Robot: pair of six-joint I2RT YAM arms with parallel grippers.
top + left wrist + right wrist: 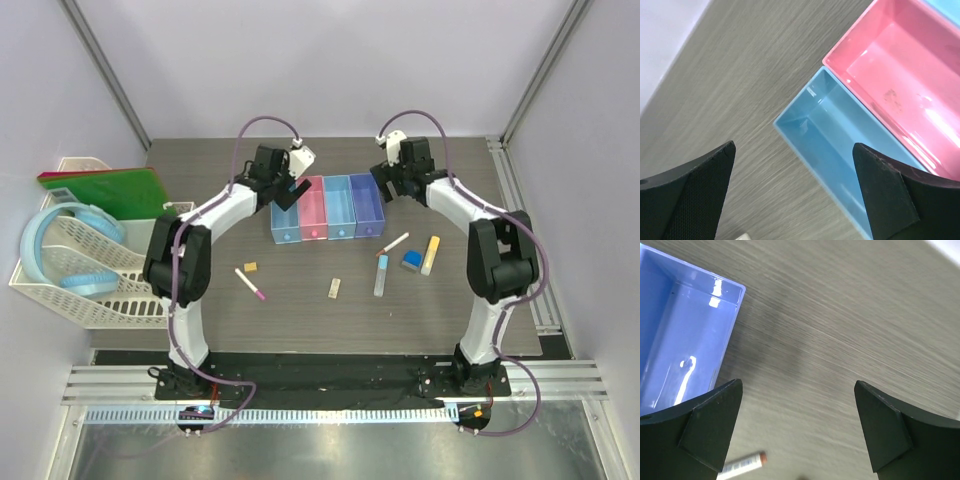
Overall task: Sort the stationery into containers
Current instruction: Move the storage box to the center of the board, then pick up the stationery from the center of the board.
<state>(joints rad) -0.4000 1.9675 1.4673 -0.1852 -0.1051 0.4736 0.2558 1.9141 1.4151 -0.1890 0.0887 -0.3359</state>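
Four joined bins stand at the table's far middle: light blue (285,222), pink (313,208), light blue (338,206), purple (366,205). All look empty. My left gripper (292,192) is open and empty over the far end of the leftmost blue bin (840,150), beside the pink bin (900,85). My right gripper (385,180) is open and empty just right of the purple bin (680,340). Loose on the table lie a pink-tipped pen (250,284), two tan pieces (250,266) (334,288), a pale blue tube (381,274), a red-tipped pen (395,243) (742,466), a blue block (411,261) and a yellow stick (430,254).
A white lattice basket (90,270) at the left edge holds a big blue hoop (60,245). A green board (105,190) lies behind it. Metal rails run along the table's right side (520,230) and near edge.
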